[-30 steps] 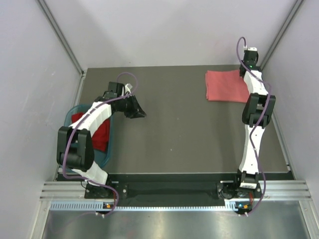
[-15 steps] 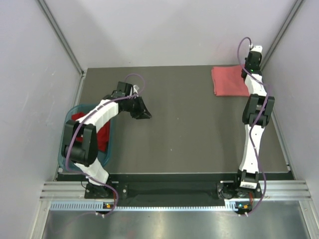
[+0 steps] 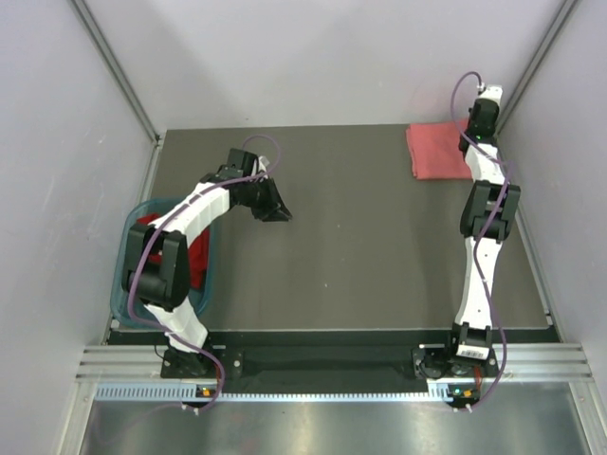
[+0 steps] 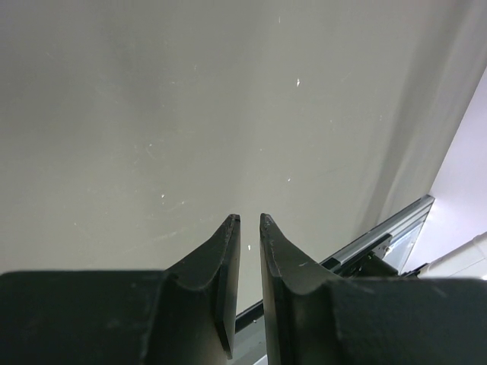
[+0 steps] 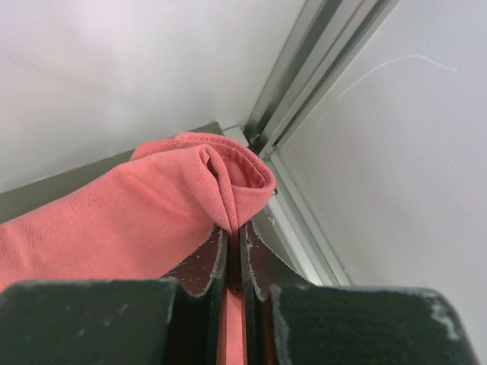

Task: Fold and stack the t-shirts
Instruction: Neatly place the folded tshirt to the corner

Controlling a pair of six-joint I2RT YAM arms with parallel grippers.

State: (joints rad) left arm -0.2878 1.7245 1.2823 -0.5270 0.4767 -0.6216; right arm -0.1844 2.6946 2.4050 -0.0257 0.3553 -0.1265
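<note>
At the far right corner of the table [image 3: 360, 246], the right arm is stretched out long. Its tool [image 5: 234, 234] is pinched shut on a rolled edge of the pink shirt [image 5: 114, 220], which is spread folded beside the corner rail [image 5: 304, 99]. The left arm is bent over the table's left-centre, and its tool [image 4: 249, 220] is held over bare table, fingers all but pressed together on nothing. The red shirt [image 3: 197, 258] is seen in the basket [image 3: 121, 275] at the left edge, well apart from both tools.
</note>
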